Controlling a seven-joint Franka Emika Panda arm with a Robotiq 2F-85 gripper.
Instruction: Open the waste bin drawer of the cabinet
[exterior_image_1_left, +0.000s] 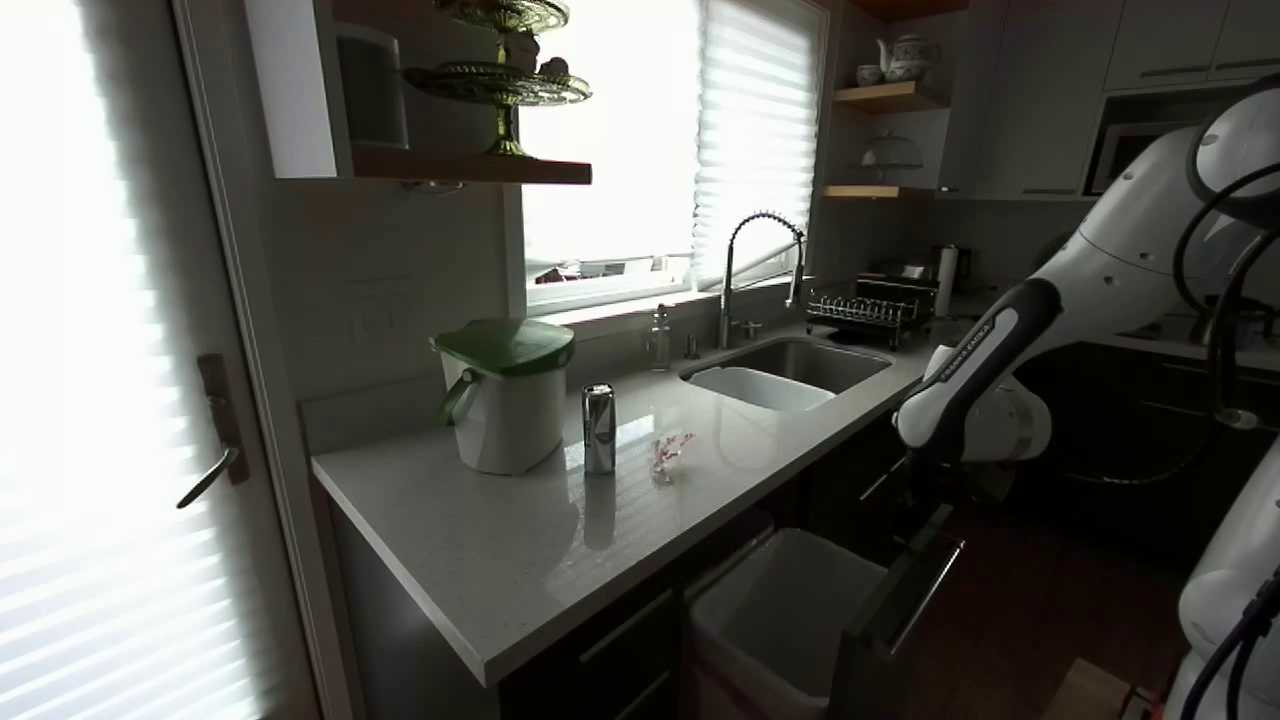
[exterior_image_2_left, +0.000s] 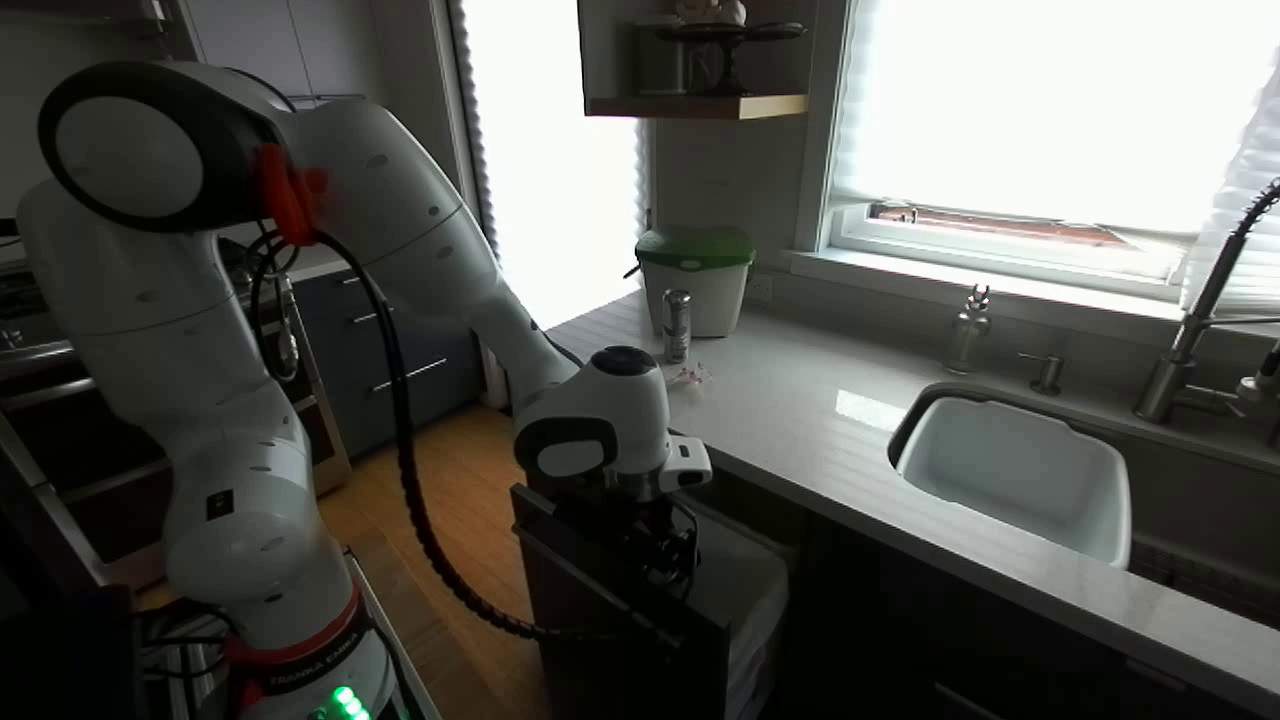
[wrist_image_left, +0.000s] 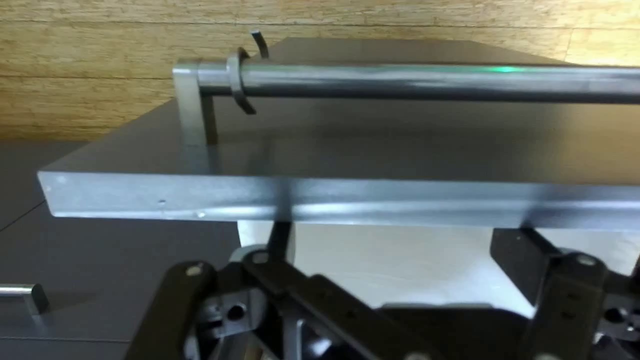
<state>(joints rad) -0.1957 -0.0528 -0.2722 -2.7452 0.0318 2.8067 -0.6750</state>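
We see a glossy, pale countertop. Toward one end of it, in both exterior views, we find a white plastic pail with a green lid and, just beside it, an upright silver cylindrical can. Near the can lies a clear, crumpled scrap with red marks, too small for us to name. Further along, we make out a clear glass bottle, a stainless-steel sink let into the surface, a spring-necked metal faucet behind it and a metal dish rack beyond.
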